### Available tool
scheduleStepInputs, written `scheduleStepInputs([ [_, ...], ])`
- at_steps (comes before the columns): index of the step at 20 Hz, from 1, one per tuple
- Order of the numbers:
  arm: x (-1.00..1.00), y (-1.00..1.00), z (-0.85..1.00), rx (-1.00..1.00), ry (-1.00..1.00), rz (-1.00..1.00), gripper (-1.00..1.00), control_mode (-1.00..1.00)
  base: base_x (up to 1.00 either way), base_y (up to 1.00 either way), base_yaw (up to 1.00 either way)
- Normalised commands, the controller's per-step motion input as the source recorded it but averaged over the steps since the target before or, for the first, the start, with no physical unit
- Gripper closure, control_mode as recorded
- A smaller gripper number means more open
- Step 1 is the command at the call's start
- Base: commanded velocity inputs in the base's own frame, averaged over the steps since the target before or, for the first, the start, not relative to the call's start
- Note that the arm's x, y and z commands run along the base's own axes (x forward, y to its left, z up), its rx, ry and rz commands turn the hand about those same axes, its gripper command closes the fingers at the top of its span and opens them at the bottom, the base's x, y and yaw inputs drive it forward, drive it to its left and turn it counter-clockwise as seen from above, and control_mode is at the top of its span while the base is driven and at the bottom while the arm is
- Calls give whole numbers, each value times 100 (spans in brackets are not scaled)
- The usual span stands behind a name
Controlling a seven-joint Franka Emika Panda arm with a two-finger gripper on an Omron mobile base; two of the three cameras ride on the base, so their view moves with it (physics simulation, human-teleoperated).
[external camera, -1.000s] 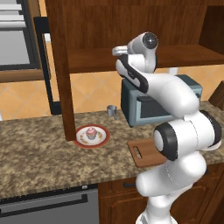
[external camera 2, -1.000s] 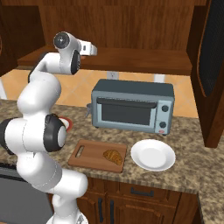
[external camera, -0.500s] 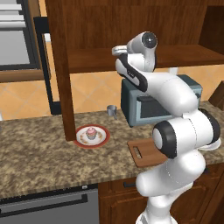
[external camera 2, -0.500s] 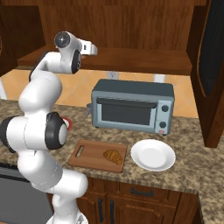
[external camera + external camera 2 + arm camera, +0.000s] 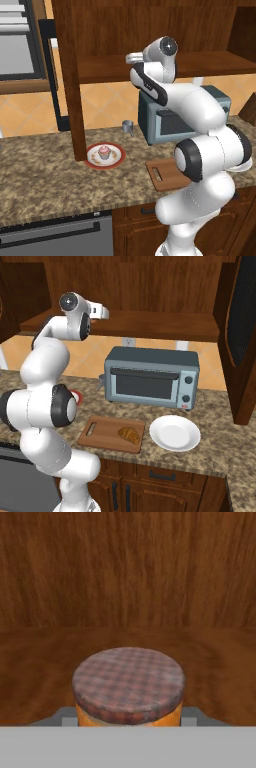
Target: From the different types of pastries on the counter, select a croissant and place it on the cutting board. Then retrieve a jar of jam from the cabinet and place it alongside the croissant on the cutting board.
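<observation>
1. The arm is built from glossy white, rounded link housings, smooth with thin visible seams.
2. Dark charcoal bands are fitted between adjacent links at the joints; a wide black ring is seen at the large mid-arm joint.
3. The uppermost joint is closed by a dark circular end cap with a small pale dot at its centre; the same cap is seen in the right base view.
4. A curved black strip is set along the side of the upper link.
5. A short, square-ended white housing is mounted beyond the capped joint.
6. The lowest link widens into a white pedestal.
</observation>
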Motion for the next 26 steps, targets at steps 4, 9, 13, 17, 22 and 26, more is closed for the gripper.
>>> scheduleStepInputs([
  [4, -9, 0, 2, 0, 0, 0, 100, -100, 0, 0, 0],
  [9, -45, 0, 10, 1, -1, -3, 100, -100, 0, 0, 0],
  [13, -56, 0, 0, 0, -1, -3, 100, -100, 0, 0, 0],
  [17, -48, 0, 1, 0, 0, 0, 100, -100, 0, 0, 0],
  [22, -51, 0, 0, 0, 0, -1, 100, -100, 0, 0, 0],
  [26, -76, 0, 0, 0, -1, 0, 100, -100, 0, 0, 0],
])
